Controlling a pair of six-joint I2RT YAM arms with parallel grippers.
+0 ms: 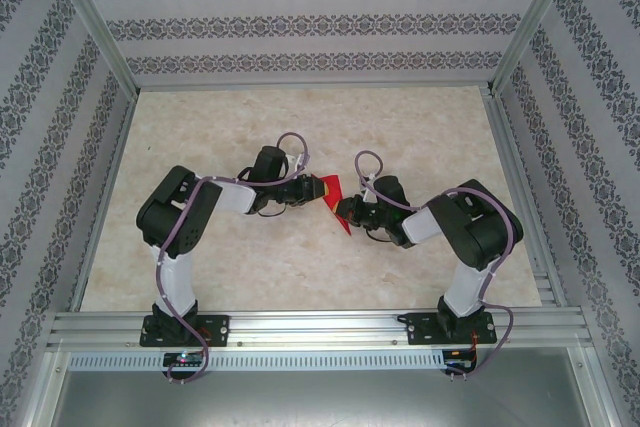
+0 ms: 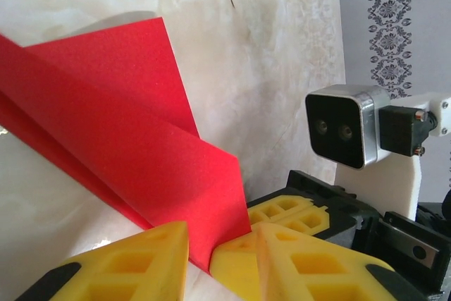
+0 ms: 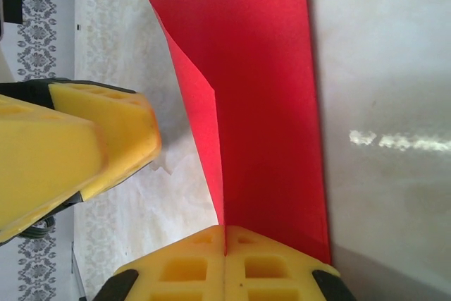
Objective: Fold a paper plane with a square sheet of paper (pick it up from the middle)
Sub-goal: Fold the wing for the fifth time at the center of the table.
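Red paper [image 3: 268,103] vanishes into the pinching right gripper [image 3: 225,248].

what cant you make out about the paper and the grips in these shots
- Full outline of the red paper: top view, too small, and both grippers overlap it.
- Whether the left gripper truly pinches it: left wrist view, the paper's corner hides the contact.
- Paper's far end: right wrist view, cut off by the top edge, above the right gripper shut on it.
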